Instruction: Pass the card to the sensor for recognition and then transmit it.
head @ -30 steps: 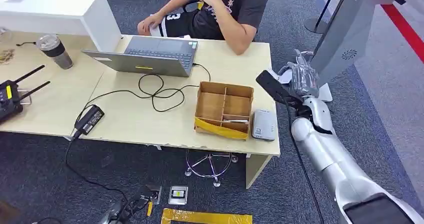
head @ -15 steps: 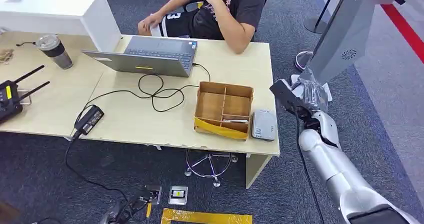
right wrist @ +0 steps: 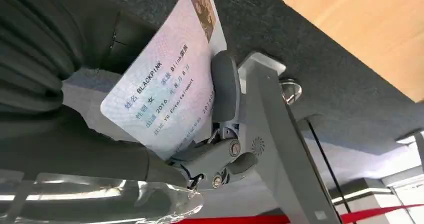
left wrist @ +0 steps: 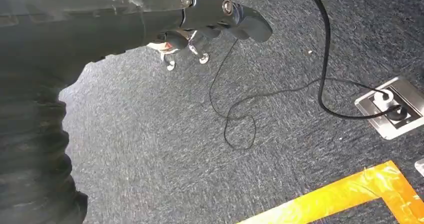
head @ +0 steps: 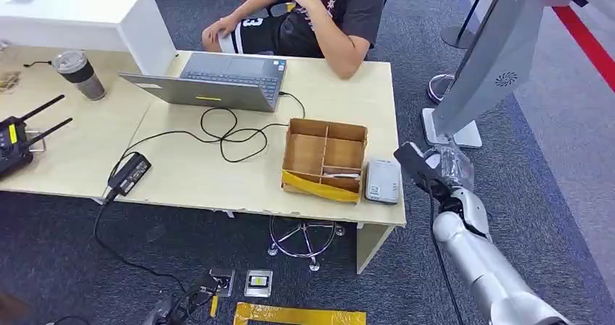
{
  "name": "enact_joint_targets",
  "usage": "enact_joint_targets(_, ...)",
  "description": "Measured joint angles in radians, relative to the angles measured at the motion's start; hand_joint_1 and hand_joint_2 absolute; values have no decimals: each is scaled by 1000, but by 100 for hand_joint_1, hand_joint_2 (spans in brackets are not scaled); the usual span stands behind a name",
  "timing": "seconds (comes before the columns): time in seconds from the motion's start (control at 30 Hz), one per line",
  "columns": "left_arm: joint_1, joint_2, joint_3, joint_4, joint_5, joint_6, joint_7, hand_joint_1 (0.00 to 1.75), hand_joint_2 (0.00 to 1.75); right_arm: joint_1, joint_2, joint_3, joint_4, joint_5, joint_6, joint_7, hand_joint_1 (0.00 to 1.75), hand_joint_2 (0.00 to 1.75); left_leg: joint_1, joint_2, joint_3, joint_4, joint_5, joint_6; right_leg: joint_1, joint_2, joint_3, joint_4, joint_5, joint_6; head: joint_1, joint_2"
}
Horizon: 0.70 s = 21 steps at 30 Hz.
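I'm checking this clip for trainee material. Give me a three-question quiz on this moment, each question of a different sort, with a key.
1. True or false: the right hand holds the ID card.
2. Multiple choice: on the desk, the grey card reader lies
A. inside the cardboard divider box
B. beside that box, on the side toward the right arm
C. on the laptop
3. Fill in: the left hand hangs over the ____.

Key: 1 true. 2 B. 3 carpet floor, where a thin black cable loops and yellow tape is stuck down.
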<state>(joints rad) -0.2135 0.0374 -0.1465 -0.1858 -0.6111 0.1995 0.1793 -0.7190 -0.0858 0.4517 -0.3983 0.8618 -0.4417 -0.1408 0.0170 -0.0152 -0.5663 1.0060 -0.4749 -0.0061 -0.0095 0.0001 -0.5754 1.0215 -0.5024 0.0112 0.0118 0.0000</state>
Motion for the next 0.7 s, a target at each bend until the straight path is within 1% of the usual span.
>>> enact_joint_targets(0.27,0,0,2,0,-1,0,0,0,175,50,23,0,2,11,0,9,175,175,0,0,0,0,0,0,0,0,0,0,0,0,0,0)
enact_joint_targets(0.7,-2,-1,2,0,-14,-1,0,0,175,84,56,0,7,8,-10,6,175,175,0,0,0,0,0,0,0,0,0,0,0,0,0,0)
